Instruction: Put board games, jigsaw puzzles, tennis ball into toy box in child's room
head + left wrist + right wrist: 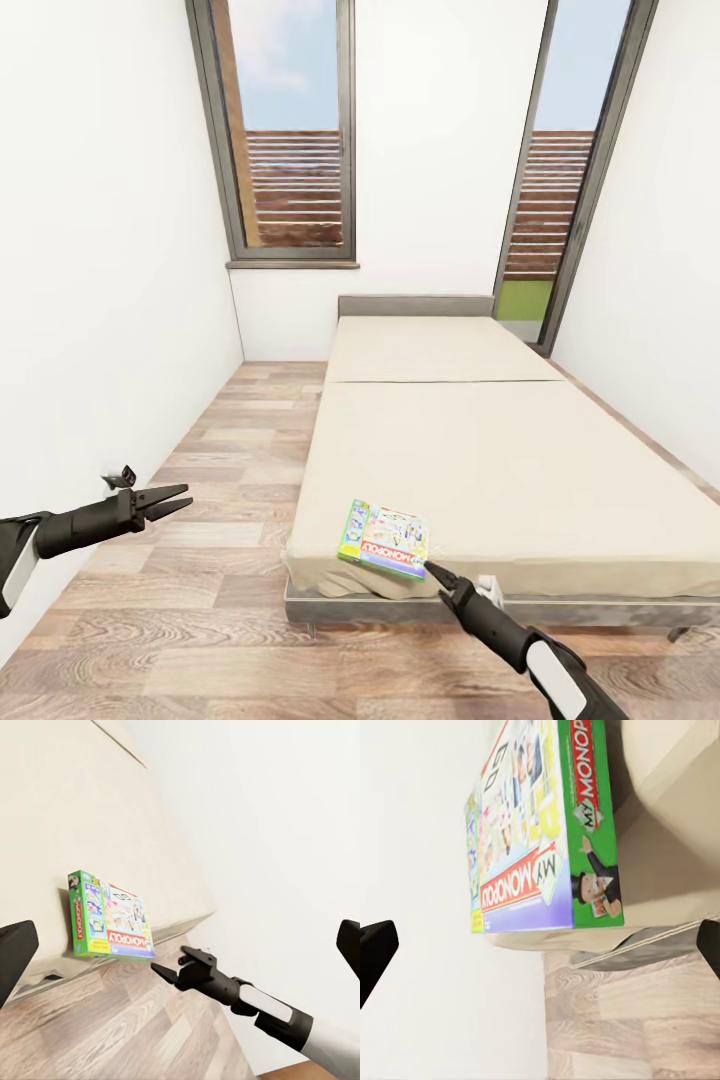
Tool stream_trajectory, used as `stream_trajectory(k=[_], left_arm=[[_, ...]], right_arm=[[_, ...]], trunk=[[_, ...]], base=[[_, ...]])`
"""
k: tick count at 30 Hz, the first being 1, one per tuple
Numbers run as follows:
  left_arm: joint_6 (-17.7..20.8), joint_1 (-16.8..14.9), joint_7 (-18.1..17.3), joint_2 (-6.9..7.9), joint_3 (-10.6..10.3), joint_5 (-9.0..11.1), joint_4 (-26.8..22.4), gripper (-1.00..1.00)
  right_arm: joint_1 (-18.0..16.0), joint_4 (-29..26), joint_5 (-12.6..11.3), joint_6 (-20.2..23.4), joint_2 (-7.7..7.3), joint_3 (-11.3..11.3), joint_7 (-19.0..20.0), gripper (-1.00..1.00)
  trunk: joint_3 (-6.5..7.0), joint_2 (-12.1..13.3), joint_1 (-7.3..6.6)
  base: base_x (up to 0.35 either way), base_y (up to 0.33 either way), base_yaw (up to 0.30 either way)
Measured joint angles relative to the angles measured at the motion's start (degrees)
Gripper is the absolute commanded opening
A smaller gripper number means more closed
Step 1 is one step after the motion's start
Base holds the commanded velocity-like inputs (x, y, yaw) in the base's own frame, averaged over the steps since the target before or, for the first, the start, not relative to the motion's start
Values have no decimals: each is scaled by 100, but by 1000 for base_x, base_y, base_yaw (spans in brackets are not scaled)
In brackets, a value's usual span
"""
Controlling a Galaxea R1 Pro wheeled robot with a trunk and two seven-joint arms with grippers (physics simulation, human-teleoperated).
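Bed [500,440] ahead of you: beige mattress, dark grey frame, low grey headboard at far end by window wall. One board game [385,540] lies flat at near left corner, close to foot edge. Wood-plank floor [200,600] under bed.

A green-edged Monopoly board game [386,540] lies flat at the bed's [520,450] near corner.
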Motion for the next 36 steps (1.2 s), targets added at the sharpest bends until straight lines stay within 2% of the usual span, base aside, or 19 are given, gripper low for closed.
stream_trajectory(k=[6,15,36], left_arm=[[-2,0,0,-9,0,-4,0,100],[-6,0,0,-11,-4,-6,0,100],[-9,0,0,-11,-6,-6,1,100]], right_arm=[[0,8,2,-59,46,7,175,100],[0,63,-1,-63,36,10,212,100],[0,165,-36,-56,55,-8,227,100]], trunk=[[0,0,0],[0,0,0],[-359,-802,440]], base=[[0,0,0],[0,0,0],[0,0,0]])
